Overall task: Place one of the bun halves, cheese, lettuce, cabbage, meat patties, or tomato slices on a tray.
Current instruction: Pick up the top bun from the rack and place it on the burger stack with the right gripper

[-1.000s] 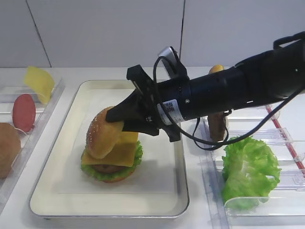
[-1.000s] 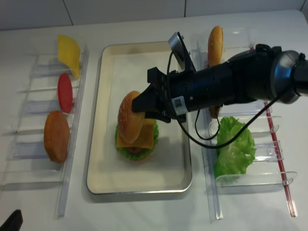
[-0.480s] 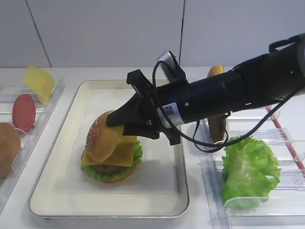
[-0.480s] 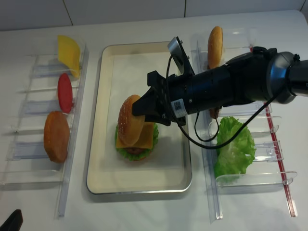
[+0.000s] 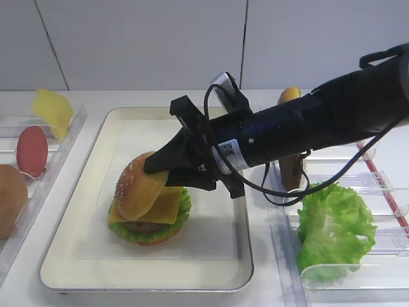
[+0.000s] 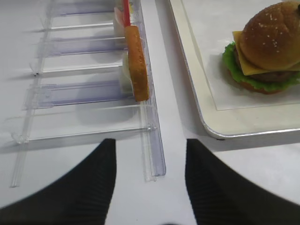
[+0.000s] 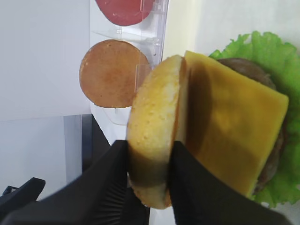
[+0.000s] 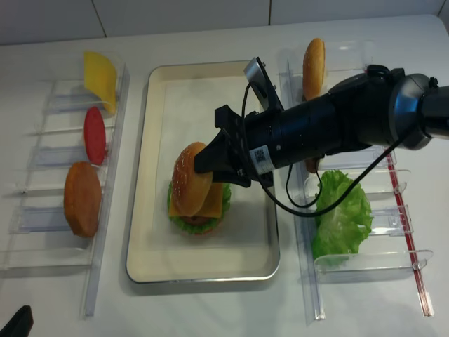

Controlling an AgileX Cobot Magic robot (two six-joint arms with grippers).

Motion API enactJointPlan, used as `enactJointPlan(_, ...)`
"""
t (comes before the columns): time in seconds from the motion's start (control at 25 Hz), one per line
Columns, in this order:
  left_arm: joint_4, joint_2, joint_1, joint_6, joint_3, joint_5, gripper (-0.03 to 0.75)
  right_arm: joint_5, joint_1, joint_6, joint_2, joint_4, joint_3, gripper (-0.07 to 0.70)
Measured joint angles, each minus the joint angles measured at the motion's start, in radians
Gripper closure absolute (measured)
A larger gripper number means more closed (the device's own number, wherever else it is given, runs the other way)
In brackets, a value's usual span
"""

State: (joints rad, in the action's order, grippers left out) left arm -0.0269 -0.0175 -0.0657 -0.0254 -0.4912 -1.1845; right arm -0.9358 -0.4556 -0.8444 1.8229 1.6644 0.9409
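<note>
White counter, tray point(image 5: 211, 268): right gripper point(image 5: 160, 176) pinching sesame bun half point(image 5: 137, 192), tilted on cheese point(image 5: 169, 204). Step: capping. Next: level, release.

A pale, off-white surface point(image 8: 210, 309) carries everything here. In the middle of it sits the silver tray point(image 8: 137, 232), rectangular with rounded corners, a raised rim and a cream paper liner. To the tray's left a clear plastic rack point(image 8: 49, 175) lies flat on the surface, just beside the rim. To the tray's right lies a second clear rack point(image 8: 393, 232), also close alongside.
</note>
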Motion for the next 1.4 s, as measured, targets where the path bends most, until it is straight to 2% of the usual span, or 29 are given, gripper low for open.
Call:
enactJointPlan(0.88,0.000,0.000,0.000,0.000,0.000,0.000,0.396,0.016,0.000,0.024,0.000,-0.032,0.000,0.360)
enactJointPlan(1.28,0.000,0.000,0.000,0.000,0.000,0.000,0.396,0.002,0.036,0.067,0.000,-0.083,0.000,0.358)
enactJointPlan(1.4,0.000,0.000,0.000,0.000,0.000,0.000,0.396,0.008,0.036,0.071,0.000,-0.096,0.000,0.331)
